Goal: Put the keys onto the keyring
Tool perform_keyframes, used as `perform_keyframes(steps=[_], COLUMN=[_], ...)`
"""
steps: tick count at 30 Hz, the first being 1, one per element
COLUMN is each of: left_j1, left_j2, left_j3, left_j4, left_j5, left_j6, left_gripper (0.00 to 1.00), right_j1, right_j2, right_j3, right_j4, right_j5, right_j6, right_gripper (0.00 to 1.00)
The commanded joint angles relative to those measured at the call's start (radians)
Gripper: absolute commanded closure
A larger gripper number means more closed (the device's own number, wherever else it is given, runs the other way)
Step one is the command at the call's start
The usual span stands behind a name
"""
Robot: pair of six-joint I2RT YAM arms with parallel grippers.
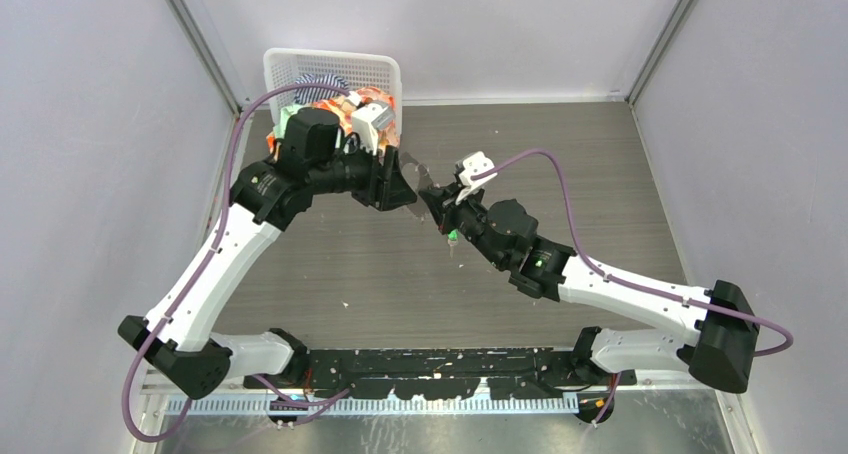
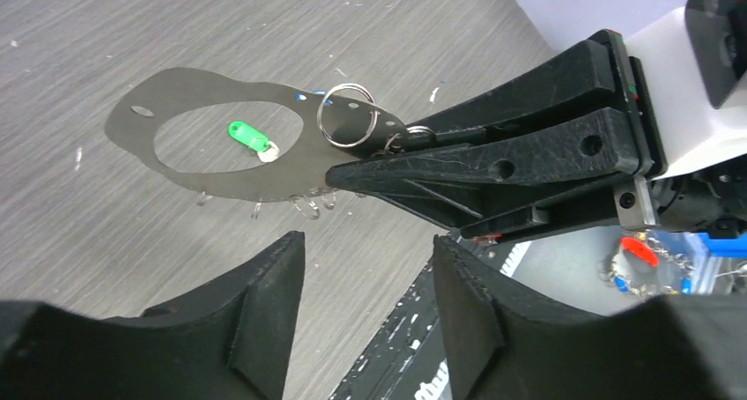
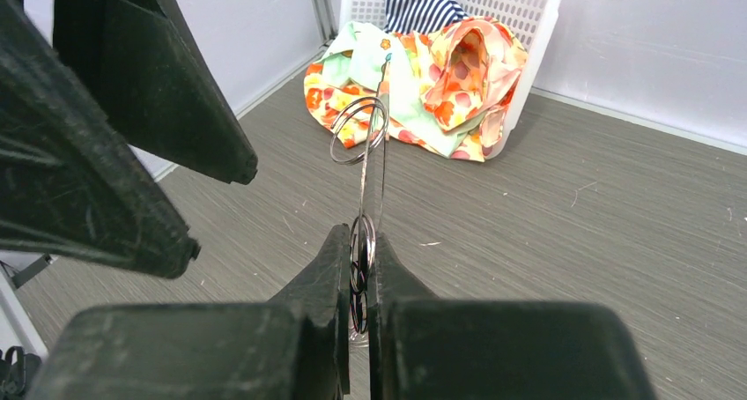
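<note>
My right gripper is clamped on the keyring, held above the table. It looks thin, light and springy, so its rim is the place to pinch. My left gripper stands parted and empty. The green key shows through the loop, tiny and probably slippery; I'd take it by its plastic head.

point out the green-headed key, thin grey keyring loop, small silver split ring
green key (image 2: 246, 136), left wrist view, plastic head
grey keyring loop (image 2: 130, 141), left wrist view, left band
split ring (image 2: 321, 116), left wrist view, left edge
</note>
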Motion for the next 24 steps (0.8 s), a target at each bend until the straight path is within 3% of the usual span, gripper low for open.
perform_keyframes(steps=[1, 3, 5, 9, 12, 15, 19, 24], left_j1=[0.027, 0.03, 0.029, -0.001, -0.012, -0.042, -0.088, -0.119], left_j2=[-0.031, -0.028, -0.027, -0.105, -0.212, -0.309, -0.4, -0.426], left_j3=[-0.02, -0.022, 0.001, -0.043, -0.209, -0.371, -0.559, -0.663], left_j4=[0.102, 0.122, 0.126, 0.12, 0.288, 0.415, 0.603, 0.841], left_j5=[0.089, 0.123, 0.168, 0.06, -0.004, 0.02, 0.044, 0.032], left_j6=[-0.1, -0.073, 0.066, 0.73, 1.075, 1.369, 1.598, 1.653], left_gripper=[0.38, 0.33, 0.33, 0.32, 0.33, 0.35, 0.42, 0.5], right_j1=[-0.001, -0.001, -0.001, -0.001, 0.0, -0.001, -0.001, 0.0], right_j2=[-0.043, -0.044, -0.044, -0.048, -0.048, -0.043, -0.024, -0.025], right_j3=[0.012, 0.015, 0.02, 0.045, 0.076, 0.111, 0.161, 0.186], right_j4=[0.069, 0.066, 0.06, 0.009, -0.051, -0.101, -0.173, -0.225], right_j5=[0.015, 0.01, 0.001, -0.027, -0.06, -0.111, -0.169, -0.223], right_j6=[0.016, 0.019, 0.026, 0.054, 0.081, 0.112, 0.14, 0.145], right_gripper=[0.99, 0.99, 0.99, 0.99, 0.99, 0.99, 0.99, 0.99])
